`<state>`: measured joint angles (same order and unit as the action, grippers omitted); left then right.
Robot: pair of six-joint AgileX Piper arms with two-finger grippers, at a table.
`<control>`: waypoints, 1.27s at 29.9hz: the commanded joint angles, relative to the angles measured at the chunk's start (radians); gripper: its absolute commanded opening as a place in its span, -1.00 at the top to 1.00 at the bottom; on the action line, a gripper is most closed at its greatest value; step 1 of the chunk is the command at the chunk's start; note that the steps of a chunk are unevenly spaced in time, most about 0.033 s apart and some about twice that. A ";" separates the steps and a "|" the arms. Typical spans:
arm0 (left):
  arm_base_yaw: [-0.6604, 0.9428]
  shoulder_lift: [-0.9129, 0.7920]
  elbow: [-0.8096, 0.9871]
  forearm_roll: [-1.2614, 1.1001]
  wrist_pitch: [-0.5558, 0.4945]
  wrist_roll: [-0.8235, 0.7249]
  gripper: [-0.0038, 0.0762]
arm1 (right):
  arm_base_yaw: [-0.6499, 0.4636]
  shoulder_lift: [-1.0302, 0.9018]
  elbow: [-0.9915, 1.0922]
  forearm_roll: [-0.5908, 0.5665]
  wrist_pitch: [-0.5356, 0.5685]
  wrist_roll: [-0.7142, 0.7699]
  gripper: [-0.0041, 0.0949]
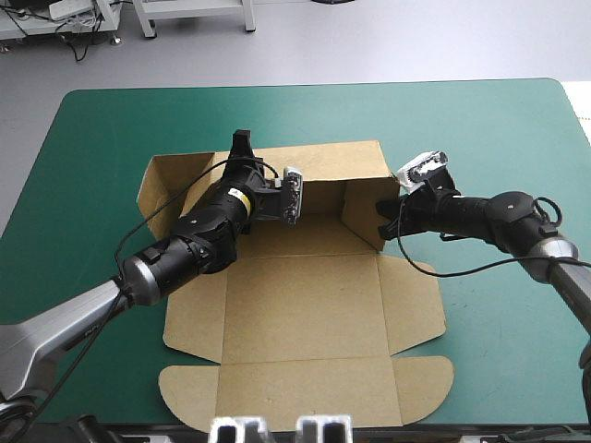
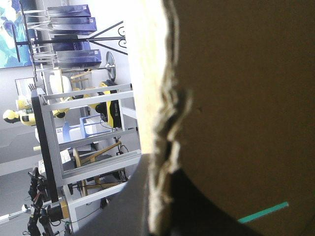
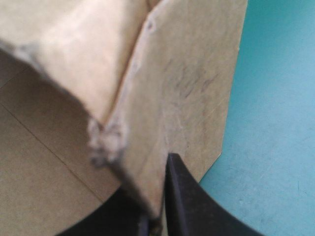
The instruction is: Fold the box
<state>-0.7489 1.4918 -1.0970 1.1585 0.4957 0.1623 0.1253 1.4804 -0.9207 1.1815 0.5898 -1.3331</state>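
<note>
The brown box [image 1: 305, 314] lies in the middle of the teal-green table. Its far wall [image 1: 323, 166] stands upright, and its lid [image 1: 305, 392] lies flat toward the near edge. My left gripper [image 1: 242, 146] reaches over the far wall's top edge and is shut on it. In the left wrist view the board's frayed edge [image 2: 165, 123] runs between the black fingers [image 2: 206, 206]. My right gripper [image 1: 386, 220] is shut on the raised right-hand flap [image 1: 365, 212]. In the right wrist view that flap [image 3: 187, 88] is pinched between the fingertips [image 3: 184, 196].
A side flap [image 1: 171, 189] stands tilted at the box's far left corner. Rounded flaps [image 1: 189, 401] lie flat near the table's front edge. Bare teal-green cover [image 1: 499, 138] surrounds the box on the far and right sides.
</note>
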 commanded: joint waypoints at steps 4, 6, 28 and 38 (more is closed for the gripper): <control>-0.007 -0.022 -0.021 -0.006 -0.026 -0.009 0.85 | -0.002 -0.029 -0.024 0.039 -0.019 -0.001 0.93; -0.007 -0.022 -0.021 0.016 -0.026 -0.009 0.74 | -0.002 -0.029 -0.024 0.039 -0.017 -0.001 0.93; -0.314 -0.071 -0.027 -0.006 0.015 -0.331 -0.12 | -0.002 -0.029 -0.024 0.028 -0.026 0.033 0.92; -0.365 -0.096 -0.110 0.014 0.054 -0.343 0.93 | -0.002 -0.029 -0.024 0.012 -0.004 0.069 0.92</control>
<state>-1.1060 1.4523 -1.1493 1.1344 0.5651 -0.1551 0.1253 1.4804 -0.9226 1.1730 0.5567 -1.2864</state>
